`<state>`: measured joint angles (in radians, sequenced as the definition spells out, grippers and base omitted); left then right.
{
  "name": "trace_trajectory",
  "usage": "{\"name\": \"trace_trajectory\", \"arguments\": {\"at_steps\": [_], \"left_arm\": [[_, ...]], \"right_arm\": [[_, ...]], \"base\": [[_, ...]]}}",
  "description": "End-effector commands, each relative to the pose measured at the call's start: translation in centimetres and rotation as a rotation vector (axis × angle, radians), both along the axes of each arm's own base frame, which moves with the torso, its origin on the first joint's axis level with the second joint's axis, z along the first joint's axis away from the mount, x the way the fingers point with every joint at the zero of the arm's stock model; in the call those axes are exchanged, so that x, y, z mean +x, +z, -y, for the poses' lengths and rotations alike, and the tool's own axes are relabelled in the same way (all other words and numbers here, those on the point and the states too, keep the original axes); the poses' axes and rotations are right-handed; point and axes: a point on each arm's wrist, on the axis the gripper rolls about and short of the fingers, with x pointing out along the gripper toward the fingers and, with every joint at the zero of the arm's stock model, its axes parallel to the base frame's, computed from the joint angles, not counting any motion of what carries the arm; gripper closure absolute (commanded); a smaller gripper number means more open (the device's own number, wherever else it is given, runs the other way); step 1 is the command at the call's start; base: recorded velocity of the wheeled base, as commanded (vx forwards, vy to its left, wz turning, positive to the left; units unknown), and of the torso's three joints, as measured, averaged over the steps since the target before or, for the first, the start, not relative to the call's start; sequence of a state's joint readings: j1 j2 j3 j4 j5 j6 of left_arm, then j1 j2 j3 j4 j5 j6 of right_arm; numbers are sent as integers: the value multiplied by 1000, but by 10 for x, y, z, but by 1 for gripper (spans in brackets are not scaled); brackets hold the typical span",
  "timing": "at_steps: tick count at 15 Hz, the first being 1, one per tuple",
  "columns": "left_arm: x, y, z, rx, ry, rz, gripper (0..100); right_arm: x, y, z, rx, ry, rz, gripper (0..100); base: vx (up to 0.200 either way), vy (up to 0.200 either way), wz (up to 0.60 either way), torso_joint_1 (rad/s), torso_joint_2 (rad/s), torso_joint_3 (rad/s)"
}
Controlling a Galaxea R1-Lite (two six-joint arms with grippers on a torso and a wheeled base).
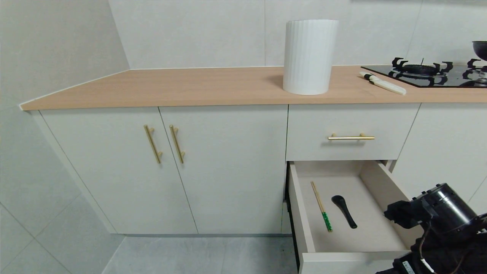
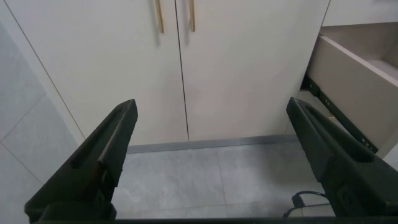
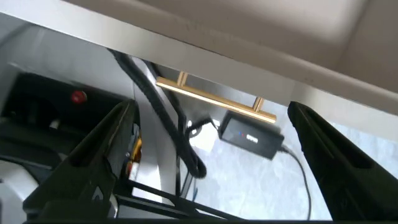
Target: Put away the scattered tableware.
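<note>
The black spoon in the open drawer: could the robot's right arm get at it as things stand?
Probably yes. The drawer is pulled out, the black spoon lies uncovered on its floor beside the chopsticks, and the right arm is close by its right wall.

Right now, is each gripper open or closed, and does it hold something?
Left gripper: open, holding nothing.
Right gripper: open, holding nothing.

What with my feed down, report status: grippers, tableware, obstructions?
Left gripper open, right gripper open, both empty. Chopsticks and black spoon in open drawer. Knife on countertop. Nothing blocks the drawer.
</note>
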<state>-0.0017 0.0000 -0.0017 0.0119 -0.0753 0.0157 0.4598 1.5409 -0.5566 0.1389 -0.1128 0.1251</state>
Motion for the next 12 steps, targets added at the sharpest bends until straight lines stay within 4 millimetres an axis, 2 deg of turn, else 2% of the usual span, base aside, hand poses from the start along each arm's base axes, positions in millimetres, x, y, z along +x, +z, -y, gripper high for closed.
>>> {"name": "trace_trajectory", "arguments": {"at_steps": [1,12], "left_arm": [[0,0,0,0,0,-1,0],[0,0,0,0,0,-1,0]], "right_arm": [[5,-11,-2,-25,-2,-50,0],[31,-14,-5,20,-166,-51,0]], "base": [[0,0,0,0,0,0],[0,0,0,0,0,0]]}}
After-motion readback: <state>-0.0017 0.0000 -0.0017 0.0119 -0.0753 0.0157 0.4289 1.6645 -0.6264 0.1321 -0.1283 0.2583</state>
